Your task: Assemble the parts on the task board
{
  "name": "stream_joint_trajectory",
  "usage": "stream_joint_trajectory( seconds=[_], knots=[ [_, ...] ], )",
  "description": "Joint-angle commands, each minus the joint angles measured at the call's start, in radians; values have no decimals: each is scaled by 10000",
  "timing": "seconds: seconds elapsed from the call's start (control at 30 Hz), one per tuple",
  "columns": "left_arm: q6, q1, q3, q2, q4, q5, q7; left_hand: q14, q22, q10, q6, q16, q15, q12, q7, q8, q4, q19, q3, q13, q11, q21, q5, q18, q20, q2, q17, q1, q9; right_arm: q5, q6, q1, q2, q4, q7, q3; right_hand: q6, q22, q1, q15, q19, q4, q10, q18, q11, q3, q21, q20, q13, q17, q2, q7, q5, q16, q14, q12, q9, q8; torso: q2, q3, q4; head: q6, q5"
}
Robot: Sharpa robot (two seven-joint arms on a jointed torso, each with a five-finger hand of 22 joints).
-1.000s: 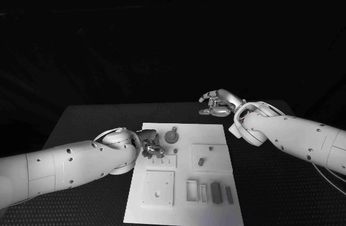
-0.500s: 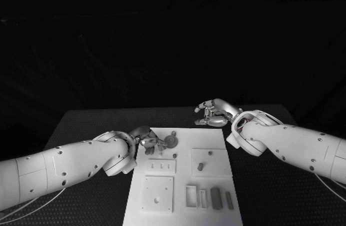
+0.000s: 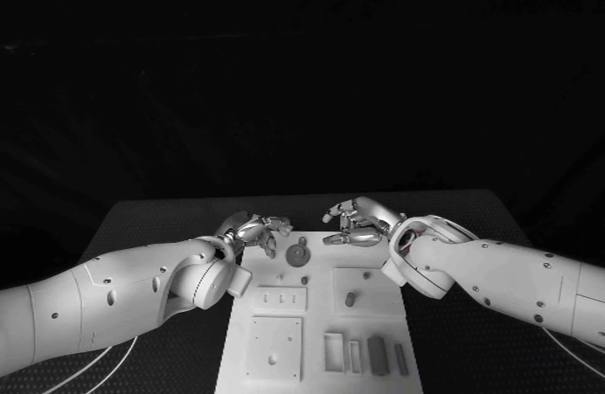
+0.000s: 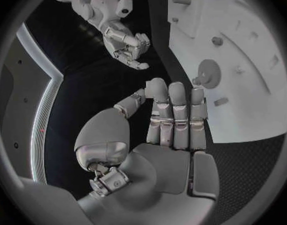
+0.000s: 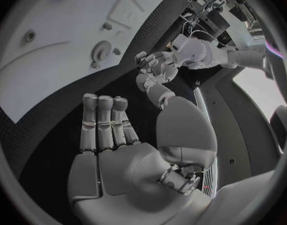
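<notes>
- Task board [image 3: 378, 324]: white plate lying flat on the black table [image 3: 151, 219], in the middle, its far edge between the two hands. Also seen in the left wrist view [image 4: 256, 85] and the right wrist view [image 5: 50, 50].
- Left hand [image 3: 253, 231]: over the board's far left corner. Fingers close together and nearly straight, side by side, thumb held off to one side; nothing in it [image 4: 162, 130].
- Right hand [image 3: 357, 221]: at the board's far edge, right of centre. Fingers extended together, thumb set apart, palm empty [image 5: 112, 140]. From the head view the fingers look lightly curled, tips pointing toward the left hand.
- The two hands are near each other, not touching.
- Gear-shaped part [image 3: 297, 254]: round, toothed, sitting on the board's far section, just near of the gap between the hands; neither hand touches it [image 4: 209, 73] [image 5: 101, 50].
- Small peg [image 3: 351, 299]: standing in the square raised block right of centre.
- Slot tray at the board's near right: empty, dark pieces [image 3: 376, 356] beside it.
- Square plate with hole [image 3: 276, 335]: near left of board.
</notes>
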Motion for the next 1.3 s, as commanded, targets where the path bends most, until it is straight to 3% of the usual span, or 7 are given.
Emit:
stream_joint_trajectory(
  seconds=[0.03, 0.33, 0.6, 0.93, 1.13, 1.3],
  knots=[
    [-110, 0, 4, 57, 31, 937, 798, -51, -26, -77, -94, -83, 46, -87, 20, -40, 15, -63, -64, -36, 12, -69, -14, -115, -929, 104, -35, 240, 18, 398, -473, -43, 168, 104, -182, -1, 547, 13, -116, 7, -63, -8, -1540, 208, 421, -87, -43, 9, -19, -20, 4, 495, -160, 45, -49, 65, -19, 34, 0, -3, 1, 92, -11],
    [22, -2, 4, 101, 63, 937, 923, -48, -38, -66, -104, -119, 64, -139, 25, -50, 13, -73, -68, -65, 16, -99, -12, -112, -911, 134, -61, 296, 23, 681, -744, -75, 611, 217, -204, 1, 526, 26, -232, 5, -54, -15, -1563, 208, 421, -259, -57, -1, -73, -45, 13, 497, -424, 86, -59, 124, -46, 39, 11, -15, 24, 179, -48],
    [205, -2, 4, 141, 138, 910, 928, -43, -42, -56, -107, -129, 71, -156, 25, -53, 2, -79, -75, -74, 15, -110, -11, -111, -903, 142, -70, 320, 24, 677, -1122, -76, 789, 108, -195, 3, 532, 30, -270, 4, -47, -8, -1564, 208, 420, -307, -59, -5, -87, -52, 30, 495, -467, 103, -58, 148, -51, 47, 21, -23, 34, 159, -70],
    [330, -2, -1, 173, 251, 813, 887, -37, -45, -43, -111, -144, 81, -179, 26, -59, -21, -99, -88, -86, 16, -129, -10, -114, -888, 146, -82, 356, 27, 643, -1303, -76, 1029, -36, -67, 8, 651, 45, -198, -35, 43, -44, -1493, 208, 377, -312, -26, -51, -127, -68, 151, 450, -531, 180, 14, 240, -45, 124, 25, -4, 30, 135, -52],
    [378, -2, -2, 177, 262, 791, 876, -33, -45, -37, -110, -148, 85, -185, 25, -60, -27, -110, -93, -90, 15, -138, -8, -117, -882, 146, -86, 368, 29, 460, -1395, -75, 1098, -72, -48, 10, 1056, 58, 79, -152, 204, -104, -1356, 208, 248, -22, 7, -131, -243, -126, 215, 309, -1145, 273, 136, 359, -24, 337, 18, 4, 18, 114, -42],
    [418, -2, -2, 191, 271, 776, 857, -29, -46, -32, -108, -150, 87, -189, 25, -60, -29, -114, -97, -92, 15, -142, -7, -118, -879, 148, -88, 374, 30, 404, -1453, -75, 1131, -95, -22, 11, 1572, 97, 214, -292, 326, -112, -1238, 208, 74, 160, 76, -185, -308, -142, 233, 101, -1259, 356, 227, 446, 147, 653, 18, 10, 9, 103, -59]
  ],
)
